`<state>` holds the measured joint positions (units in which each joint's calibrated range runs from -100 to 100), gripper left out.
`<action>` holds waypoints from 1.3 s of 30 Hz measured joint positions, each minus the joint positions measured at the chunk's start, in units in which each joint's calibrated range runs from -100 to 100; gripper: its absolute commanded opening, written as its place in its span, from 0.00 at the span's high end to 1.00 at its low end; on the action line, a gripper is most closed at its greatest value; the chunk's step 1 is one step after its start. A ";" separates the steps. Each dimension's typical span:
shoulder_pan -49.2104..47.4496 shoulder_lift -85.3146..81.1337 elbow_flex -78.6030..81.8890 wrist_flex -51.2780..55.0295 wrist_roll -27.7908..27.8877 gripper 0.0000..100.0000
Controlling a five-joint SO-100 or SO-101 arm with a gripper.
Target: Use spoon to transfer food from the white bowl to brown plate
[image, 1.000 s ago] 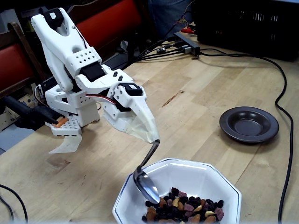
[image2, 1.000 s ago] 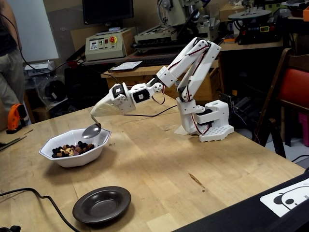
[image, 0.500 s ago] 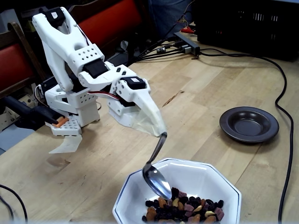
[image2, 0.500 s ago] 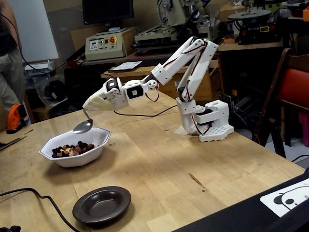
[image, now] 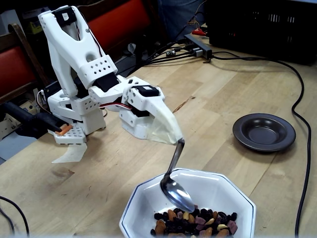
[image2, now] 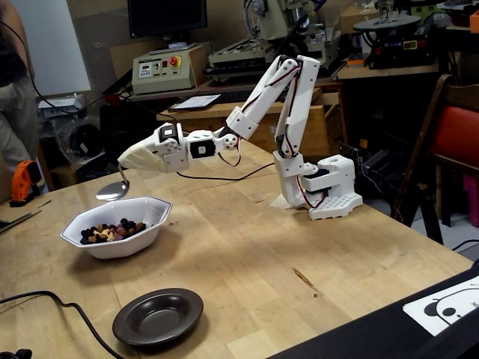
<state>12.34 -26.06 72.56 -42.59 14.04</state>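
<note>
I see a pale butcher-block wooden table [image2: 247, 247] in a cluttered workshop. In a fixed view a control box with a red emergency button [image2: 166, 69], a dark monitor [image2: 166, 16] and machine tools stand behind the table, and a person in pale trousers [image2: 13, 112] is at the left edge. A chair with an orange-red cushion [image2: 456, 134] sits at the right of that view. A black cable [image: 297, 99] snakes across the tabletop past the small round dark brown glossy plate [image: 264, 131], whose sunken centre looks bare.

My white printed arm [image2: 284, 97] reaches out from its base, and its whitish gripper tip [image: 166, 130] is clamped on the thin handle of the shiny silver metal spoon [image: 176, 189]. The spoon's bowl hangs above the large white octagonal bowl with the thin dark blue rim line [image: 233, 191], clear of the heap. I can tell the spoon carries nothing. The mix of brown almonds, pale cashews, dark raisins and purplish fruit bits [image: 195, 220] lies in the white bowl, well apart from the brown plate.
</note>
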 measured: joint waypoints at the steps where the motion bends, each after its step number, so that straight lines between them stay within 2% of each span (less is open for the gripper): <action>1: 0.00 0.77 0.00 -1.61 0.00 0.97; 8: 0.00 7.47 0.00 -7.31 0.83 0.97; 18: 0.00 10.22 0.00 -7.63 9.08 0.97; 24: 0.00 10.22 0.25 -7.63 12.21 0.97; 32: 0.00 10.22 12.88 -7.63 12.94 0.98; 39: -0.29 10.22 12.71 -7.63 12.75 0.98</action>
<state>12.04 -15.84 85.27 -50.22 26.79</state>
